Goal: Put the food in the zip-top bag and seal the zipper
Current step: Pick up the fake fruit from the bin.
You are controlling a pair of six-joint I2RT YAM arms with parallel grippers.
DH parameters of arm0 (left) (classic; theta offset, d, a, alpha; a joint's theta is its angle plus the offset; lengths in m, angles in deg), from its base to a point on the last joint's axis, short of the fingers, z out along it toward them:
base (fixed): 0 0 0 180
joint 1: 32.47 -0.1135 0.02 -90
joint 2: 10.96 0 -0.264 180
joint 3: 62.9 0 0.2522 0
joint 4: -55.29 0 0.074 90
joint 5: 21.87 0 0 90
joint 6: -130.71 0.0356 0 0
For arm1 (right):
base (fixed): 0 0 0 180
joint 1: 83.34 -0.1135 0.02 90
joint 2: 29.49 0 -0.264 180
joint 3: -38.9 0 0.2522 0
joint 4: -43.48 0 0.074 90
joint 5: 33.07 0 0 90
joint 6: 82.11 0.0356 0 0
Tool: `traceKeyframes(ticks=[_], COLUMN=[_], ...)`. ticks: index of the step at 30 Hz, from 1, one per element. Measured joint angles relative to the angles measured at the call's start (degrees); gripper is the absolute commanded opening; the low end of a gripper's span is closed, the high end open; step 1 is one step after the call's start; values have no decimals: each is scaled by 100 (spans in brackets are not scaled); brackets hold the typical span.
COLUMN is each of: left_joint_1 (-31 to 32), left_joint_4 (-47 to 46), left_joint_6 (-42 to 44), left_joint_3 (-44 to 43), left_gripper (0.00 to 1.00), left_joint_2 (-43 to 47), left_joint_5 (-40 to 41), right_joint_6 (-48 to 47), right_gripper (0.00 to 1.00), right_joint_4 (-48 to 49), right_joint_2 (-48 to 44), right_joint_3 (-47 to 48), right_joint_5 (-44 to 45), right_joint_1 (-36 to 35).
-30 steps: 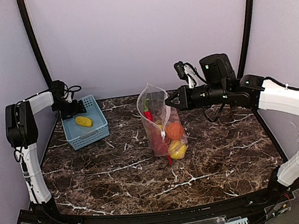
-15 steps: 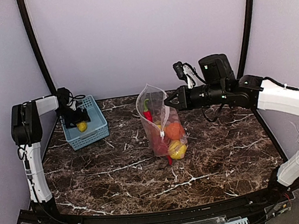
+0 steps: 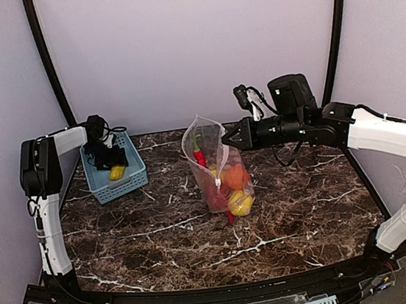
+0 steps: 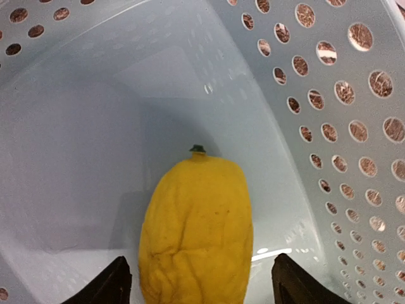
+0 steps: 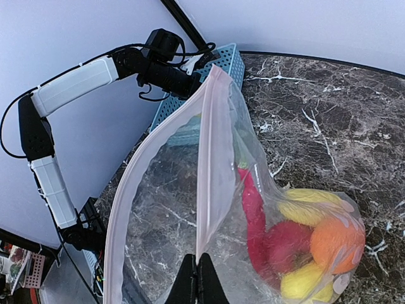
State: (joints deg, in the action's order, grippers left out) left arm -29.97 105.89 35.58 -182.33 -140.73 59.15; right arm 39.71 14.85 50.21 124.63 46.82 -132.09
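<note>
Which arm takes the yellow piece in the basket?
Left. The left claw is open astride the yellow piece inside the basket; the right claw is shut on the zip-top bag, holding it up.

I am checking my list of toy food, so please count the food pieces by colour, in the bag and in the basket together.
Yellow: 3, a lemon-like piece in the basket, two pieces in the bag
Red: 2, chili and round piece
Orange: 1, ball
Total: 6 in view
</note>
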Motion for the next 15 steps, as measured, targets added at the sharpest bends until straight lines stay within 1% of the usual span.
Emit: traceKeyframes(ticks=[4,6,12,15], left_joint_1=[-24,-39,-42,-42], left_joint_4=[105,153,227,227], left_joint_6=[46,70,149,179], left_joint_3=[-15,-17,-33,-33], left_gripper=[62,58,51,49], left_joint_2=[0,0,0,2], left_joint_5=[138,201,267,264], right_joint_6=[0,2,2,2], right_gripper=[0,0,0,0], right_joint_4=[4,4,11,11], right_joint_2=[0,0,-2,0], right_joint_3=[0,0,0,0], right_joint_5=[2,2,2,2], right_joint_1=[0,0,0,0])
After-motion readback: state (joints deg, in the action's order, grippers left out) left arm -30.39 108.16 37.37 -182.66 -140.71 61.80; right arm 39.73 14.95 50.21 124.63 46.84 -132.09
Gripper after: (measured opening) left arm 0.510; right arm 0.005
